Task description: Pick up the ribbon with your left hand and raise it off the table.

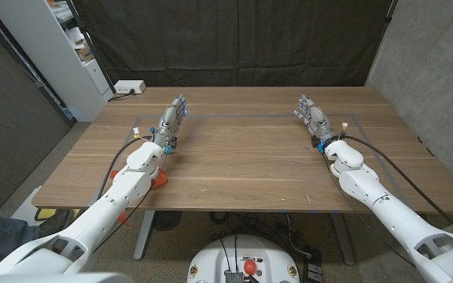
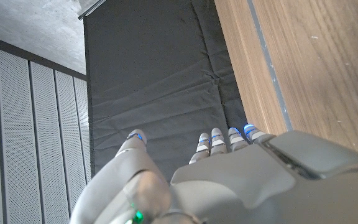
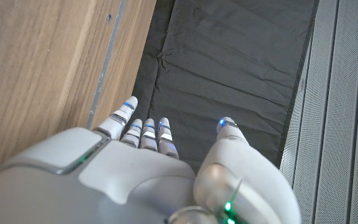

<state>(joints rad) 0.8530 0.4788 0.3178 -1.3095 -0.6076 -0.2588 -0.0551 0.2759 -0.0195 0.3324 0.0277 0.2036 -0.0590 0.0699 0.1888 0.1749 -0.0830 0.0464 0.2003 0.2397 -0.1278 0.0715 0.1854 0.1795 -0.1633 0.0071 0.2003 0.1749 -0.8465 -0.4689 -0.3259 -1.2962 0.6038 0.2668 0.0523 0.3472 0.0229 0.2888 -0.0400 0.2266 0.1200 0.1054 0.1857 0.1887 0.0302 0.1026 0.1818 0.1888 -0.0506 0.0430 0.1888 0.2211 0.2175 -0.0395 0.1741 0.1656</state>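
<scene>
My left hand [image 1: 175, 114] hovers over the wooden table [image 1: 250, 165] at the back left, fingers stretched out and apart, holding nothing. In the left wrist view the left hand [image 2: 229, 180] reaches past the table's far edge [image 2: 272, 93] toward a black curtain. A small orange-red thing [image 1: 161, 178] peeks out from under my left forearm near the front edge; I cannot tell whether it is the ribbon. My right hand [image 1: 311, 114] mirrors the left at the back right, fingers straight and empty. The right wrist view has the right hand [image 3: 135, 174] beside the table's edge.
Thin blue tape lines [image 1: 250, 115] mark a rectangle on the tabletop between the hands. A white power strip [image 1: 128, 87] lies at the back left corner. A white shelf [image 1: 53, 47] stands to the left, and a black curtain [image 1: 242, 39] hangs behind the table.
</scene>
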